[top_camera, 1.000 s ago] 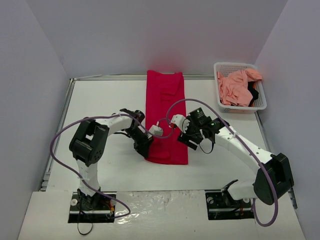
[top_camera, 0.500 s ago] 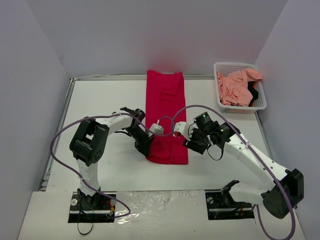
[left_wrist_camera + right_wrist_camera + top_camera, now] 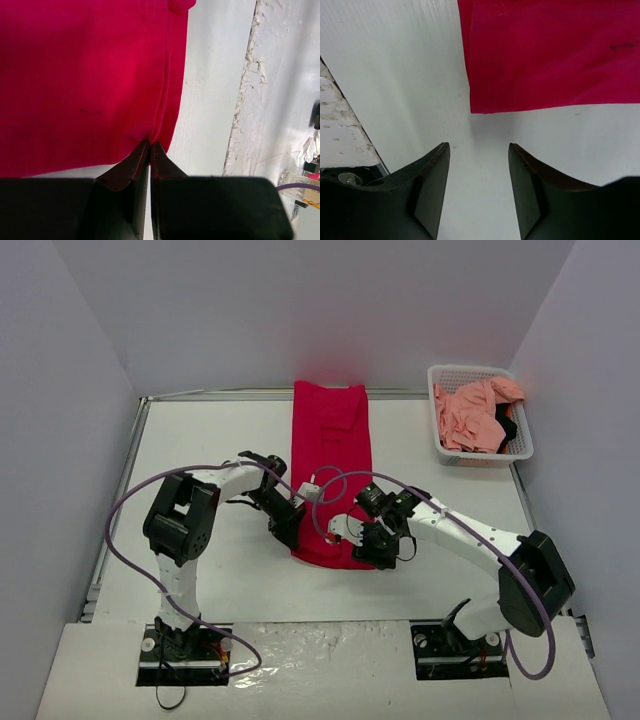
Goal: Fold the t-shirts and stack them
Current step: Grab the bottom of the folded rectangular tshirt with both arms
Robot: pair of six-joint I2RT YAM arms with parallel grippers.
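White table (image 3: 200, 440), grey walls (image 3: 300, 310); red t-shirt (image 3: 330, 440) flat centre; basket (image 3: 470, 370) far-right.

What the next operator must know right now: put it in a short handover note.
Left gripper: shut, pinching the near left corner of the red t-shirt.
Right gripper: open, just short of that shirt's near right corner, not touching it.
The red t-shirt lies on the table, folded into a long narrow strip.
Pink t-shirt: crumpled in the white basket with a black garment.
Done: the red one's lengthwise fold.
Left: probably grip the right corner, fold the strip crosswise, then fold the pink one and stack.
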